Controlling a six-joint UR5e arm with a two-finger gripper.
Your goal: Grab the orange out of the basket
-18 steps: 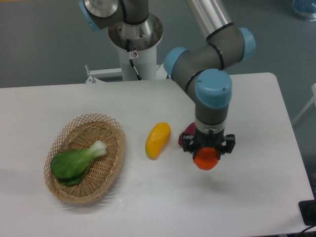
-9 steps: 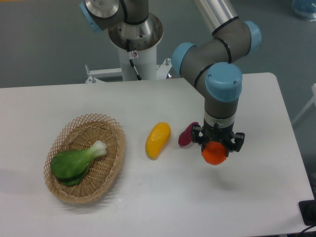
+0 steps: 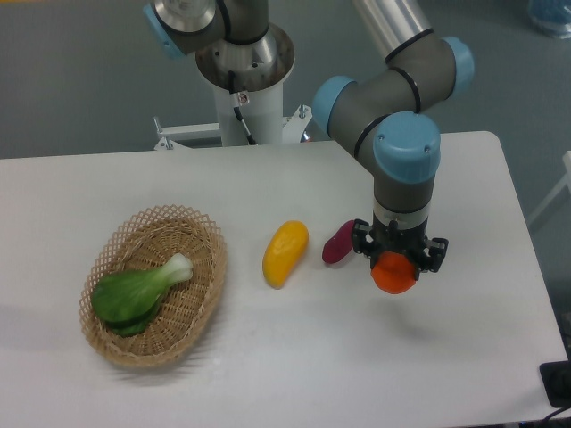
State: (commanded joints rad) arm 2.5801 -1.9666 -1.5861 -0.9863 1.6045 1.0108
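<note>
orange top hidden by jaws, arm cut off at top edge

no text, label, brand, number or sign can be read anywhere in this view.

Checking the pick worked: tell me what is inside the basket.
Inside the basket lies only a green leafy vegetable. The orange is out, held in the gripper over the table. Anything beneath the leaves is hidden.

Arm bent at the elbow, wrist pointing straight down, gripper fingers closed — clamped on the orange
</note>
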